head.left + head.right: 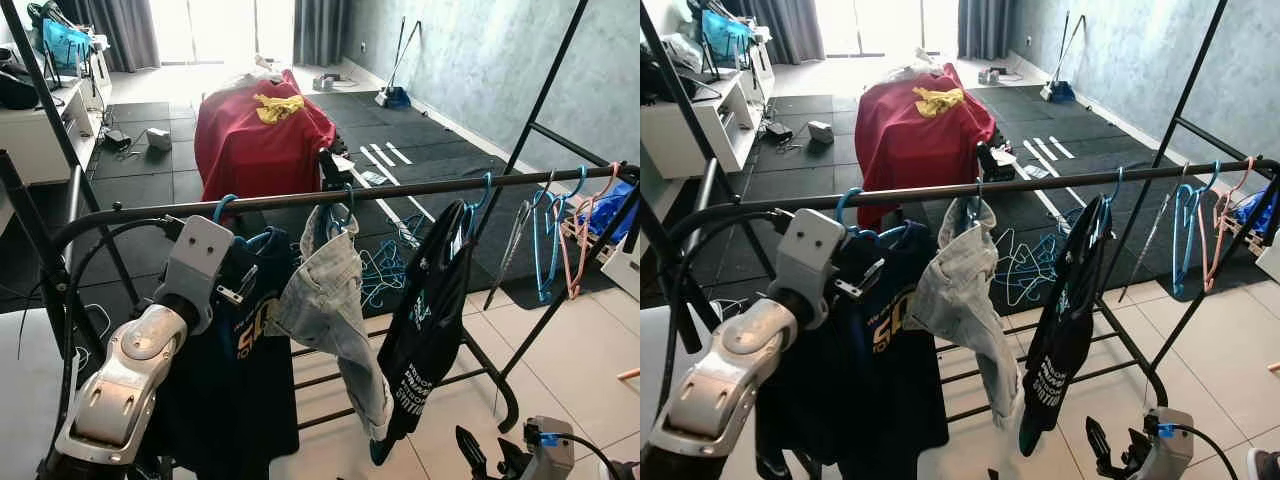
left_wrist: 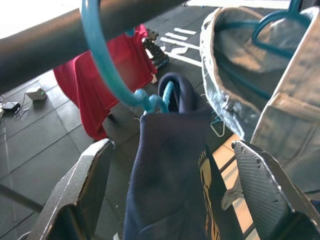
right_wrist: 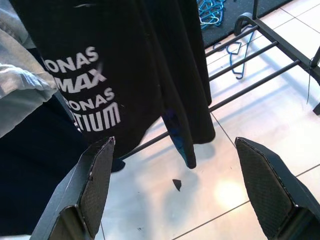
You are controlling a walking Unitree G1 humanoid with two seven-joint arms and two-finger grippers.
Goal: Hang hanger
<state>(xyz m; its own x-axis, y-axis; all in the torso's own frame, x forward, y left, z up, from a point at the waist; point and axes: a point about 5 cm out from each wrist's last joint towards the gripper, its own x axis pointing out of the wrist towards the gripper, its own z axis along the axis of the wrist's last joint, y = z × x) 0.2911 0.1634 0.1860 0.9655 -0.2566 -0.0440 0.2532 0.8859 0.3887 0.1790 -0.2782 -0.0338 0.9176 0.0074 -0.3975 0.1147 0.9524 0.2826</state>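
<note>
A blue hanger (image 2: 102, 65) carrying a navy shirt (image 1: 240, 380) has its hook over the dark rail (image 1: 400, 188) of the clothes rack. My left gripper (image 2: 173, 145) is raised just below the rail, open, with the shirt's collar and the hanger's neck between its fingers (image 2: 85, 185), which do not press on them. In the head views the left arm (image 1: 190, 270) stands in front of that shirt. My right gripper (image 3: 175, 142) hangs low by the rack's foot (image 1: 485, 455), open and holding nothing.
Light denim jeans (image 1: 330, 300) and a black printed shirt (image 1: 430, 310) hang further right on the rail. Several bare hangers (image 1: 555, 240) hang at the rail's right end. A pile of blue hangers (image 1: 385, 270) lies on the mat behind. A red-draped object (image 1: 260, 140) stands beyond.
</note>
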